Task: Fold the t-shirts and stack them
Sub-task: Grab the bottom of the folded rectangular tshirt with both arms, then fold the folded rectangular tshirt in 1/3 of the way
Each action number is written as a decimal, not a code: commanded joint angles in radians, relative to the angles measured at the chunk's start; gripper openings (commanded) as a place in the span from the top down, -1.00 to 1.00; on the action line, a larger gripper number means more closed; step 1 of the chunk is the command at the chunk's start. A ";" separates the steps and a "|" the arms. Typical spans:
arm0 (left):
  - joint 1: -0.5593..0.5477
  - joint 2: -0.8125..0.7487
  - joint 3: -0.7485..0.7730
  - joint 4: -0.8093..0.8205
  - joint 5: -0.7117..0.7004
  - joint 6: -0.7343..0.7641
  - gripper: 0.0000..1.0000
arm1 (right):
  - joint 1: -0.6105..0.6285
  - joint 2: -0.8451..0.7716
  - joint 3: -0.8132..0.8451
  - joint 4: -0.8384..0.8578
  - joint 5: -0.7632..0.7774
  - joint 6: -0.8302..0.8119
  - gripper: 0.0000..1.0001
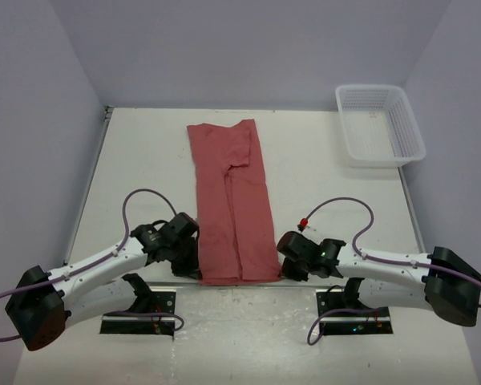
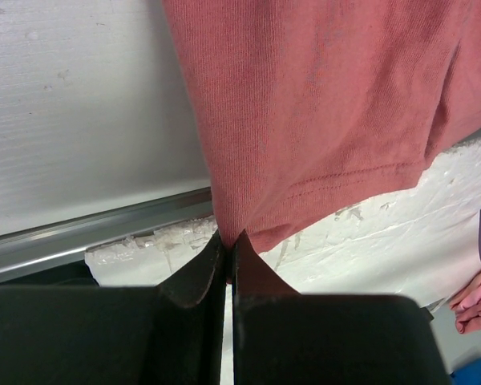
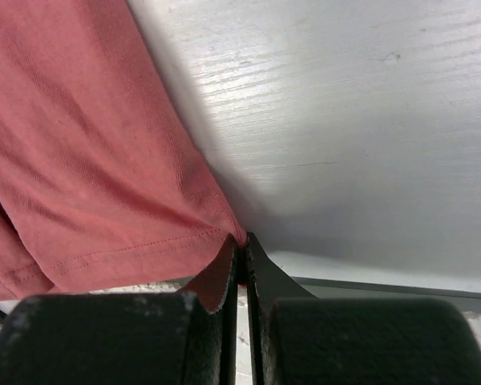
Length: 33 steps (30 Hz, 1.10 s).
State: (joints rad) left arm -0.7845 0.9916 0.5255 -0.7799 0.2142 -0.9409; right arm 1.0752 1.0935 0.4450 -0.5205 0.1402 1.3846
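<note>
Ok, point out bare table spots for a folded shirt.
Bare table lies left of the t-shirt, and between it and the basket. Crowded: the near edge, where left gripper and right gripper pinch its corners.

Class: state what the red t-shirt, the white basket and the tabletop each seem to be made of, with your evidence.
T-shirt: thin matte knit cloth; fine ribs and a stitched hem show. Basket: probably moulded white plastic; its walls are an open grid. Tabletop: white board with faint grooves, perhaps painted; material unclear.
</note>
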 commanded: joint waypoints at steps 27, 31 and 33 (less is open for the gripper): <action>0.188 0.194 0.458 -0.013 -0.128 0.185 1.00 | -0.296 0.391 0.873 -0.378 0.108 -0.702 1.00; 0.273 0.269 0.484 0.028 -0.121 0.234 1.00 | -0.350 0.468 0.934 -0.351 0.023 -0.775 1.00; 0.286 0.310 0.514 0.056 -0.119 0.254 1.00 | -0.363 0.506 0.971 -0.336 0.009 -0.811 1.00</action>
State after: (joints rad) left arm -0.5209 1.2587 0.9760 -0.7963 0.0963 -0.7544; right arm 0.7273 1.5681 1.3487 -0.8749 0.1997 0.6773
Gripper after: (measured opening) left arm 0.009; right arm 0.014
